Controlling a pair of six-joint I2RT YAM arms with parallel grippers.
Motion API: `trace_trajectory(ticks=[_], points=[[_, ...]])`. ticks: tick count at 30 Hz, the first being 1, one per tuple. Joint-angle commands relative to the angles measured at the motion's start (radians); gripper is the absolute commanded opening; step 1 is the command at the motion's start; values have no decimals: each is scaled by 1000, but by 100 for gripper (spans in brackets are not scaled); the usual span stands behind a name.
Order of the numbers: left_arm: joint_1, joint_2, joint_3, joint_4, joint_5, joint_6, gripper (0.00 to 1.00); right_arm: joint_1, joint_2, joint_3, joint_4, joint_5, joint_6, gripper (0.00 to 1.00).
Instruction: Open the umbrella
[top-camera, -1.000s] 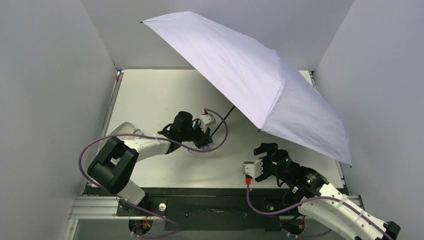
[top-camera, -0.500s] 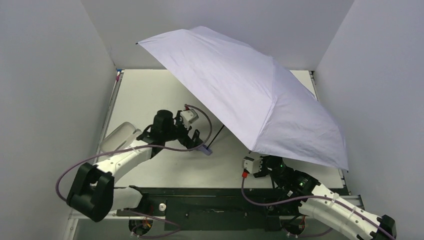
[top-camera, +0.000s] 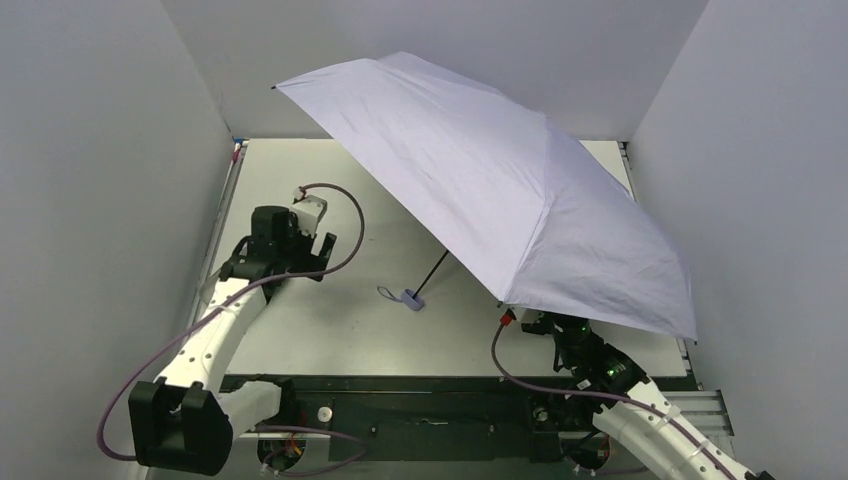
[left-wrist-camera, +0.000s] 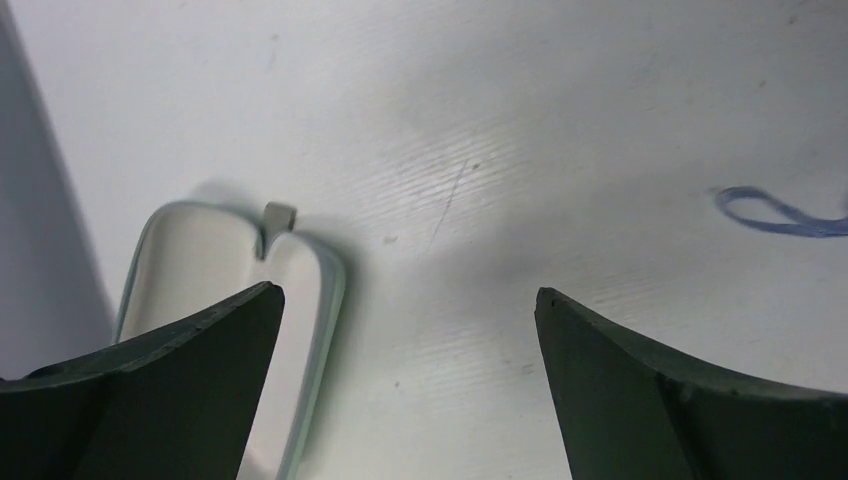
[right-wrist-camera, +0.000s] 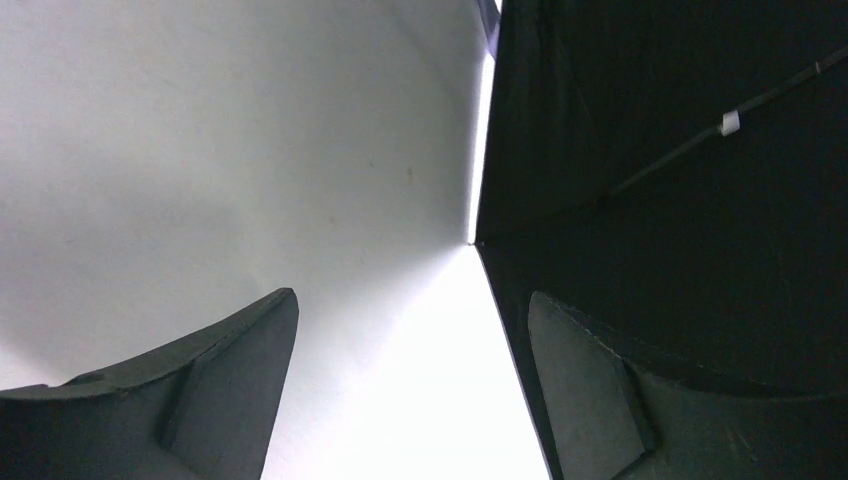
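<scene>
The umbrella (top-camera: 500, 200) stands open, its pale lavender canopy spread over the middle and right of the table. Its thin black shaft (top-camera: 432, 272) slants down to the small lavender handle (top-camera: 410, 298), which rests on the table with its loop (top-camera: 388, 293) beside it. My left gripper (top-camera: 312, 256) is well left of the handle, open and empty; in the left wrist view the gripper (left-wrist-camera: 408, 300) faces bare table, with the loop (left-wrist-camera: 775, 212) at far right. My right gripper (top-camera: 542, 323) sits under the canopy's near edge, open (right-wrist-camera: 412, 300), beside the black lining (right-wrist-camera: 680, 150).
A pale-green-rimmed oblong case shell (left-wrist-camera: 325, 290) lies on the table by my left finger. White walls close in the table (top-camera: 300, 180) on the left, back and right. The canopy's low edge (top-camera: 600, 318) overhangs the right arm.
My left gripper opened, let go of the handle and pulled back to the left. The umbrella dropped and tilted, its handle now on the table. The right arm moved under the canopy.
</scene>
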Motion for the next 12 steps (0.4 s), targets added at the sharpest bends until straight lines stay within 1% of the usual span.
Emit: trace_trajectory(ticks=[1,3,5,12], points=[[7,-115,-30,-71,-200,5,97,-94,-51,7,12,26,29,80],[5,-175,-67,-54,-220,1,97,-127,-72,12,-8,22,40,80],[4,-192,-89,-44,-240,-3,97,-153,-91,18,-24,17,48,80],[-11,-186,-90,-26,-256,15,97,-189,-133,36,-60,8,57,80]])
